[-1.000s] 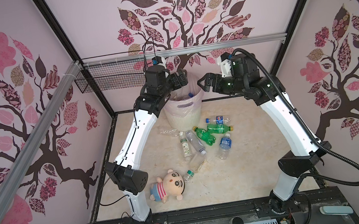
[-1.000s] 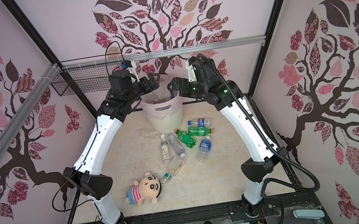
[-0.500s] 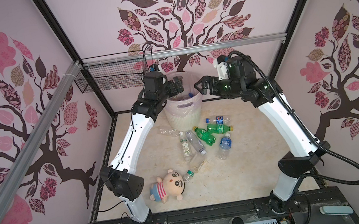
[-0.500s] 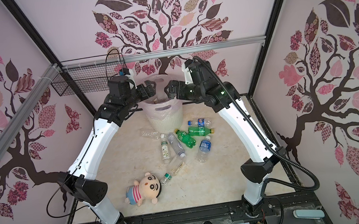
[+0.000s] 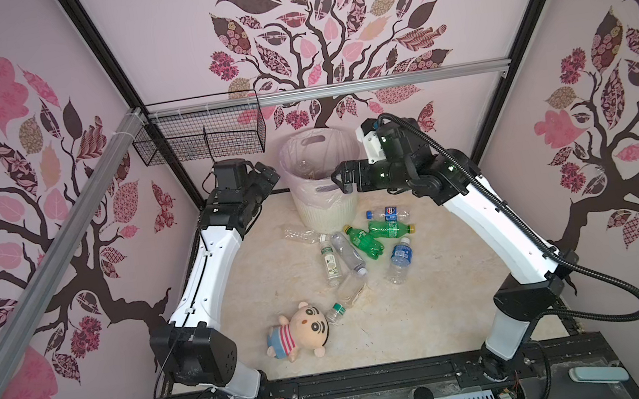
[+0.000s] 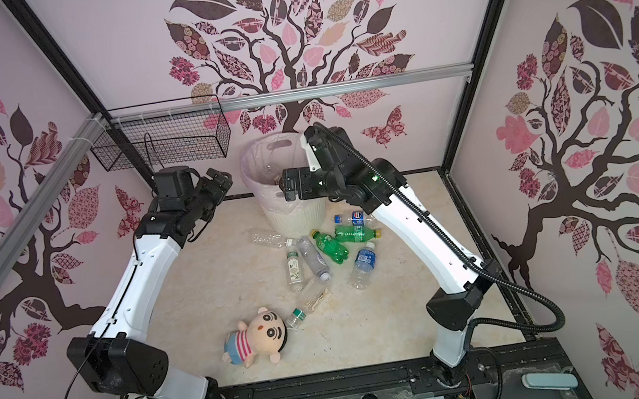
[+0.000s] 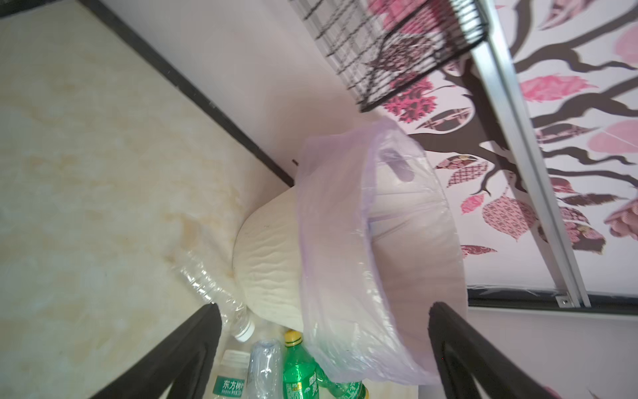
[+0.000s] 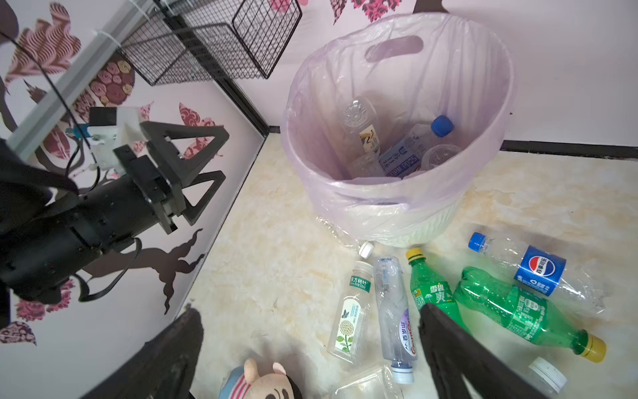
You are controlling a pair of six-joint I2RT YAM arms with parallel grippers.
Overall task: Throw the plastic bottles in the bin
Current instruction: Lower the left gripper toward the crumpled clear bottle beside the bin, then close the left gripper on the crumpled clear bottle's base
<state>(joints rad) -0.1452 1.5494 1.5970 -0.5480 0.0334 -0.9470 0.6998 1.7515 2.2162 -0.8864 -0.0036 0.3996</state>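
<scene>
Eight or so plastic bottles (image 5: 362,242) are lying scattered on the table (image 5: 274,282). Most are bunched just in front of the bin (image 5: 323,212), and one crushed clear bottle (image 5: 298,232) is lying against its base. Several more bottles (image 8: 407,152) are being held inside the bin, which is standing upright by the back wall. Its pink bag (image 8: 379,203) is folded over the rim, so the mouth is being held open.

The right jaws are being held spread wide and empty above the bin's near rim, a pose judged to suit a drop into the opening. The left jaws, also spread wide with nothing between them, are being held raised just beside the bin on its left, apart from it, probably so that the opening is being left clear.

A plush doll (image 5: 302,335) is lying nearer the front, with a bottle's green-labelled neck (image 5: 336,312) just beside its head. The doll is being left out of the task. The work is judged partway done, and a reach down to the pile is being called for next.
</scene>
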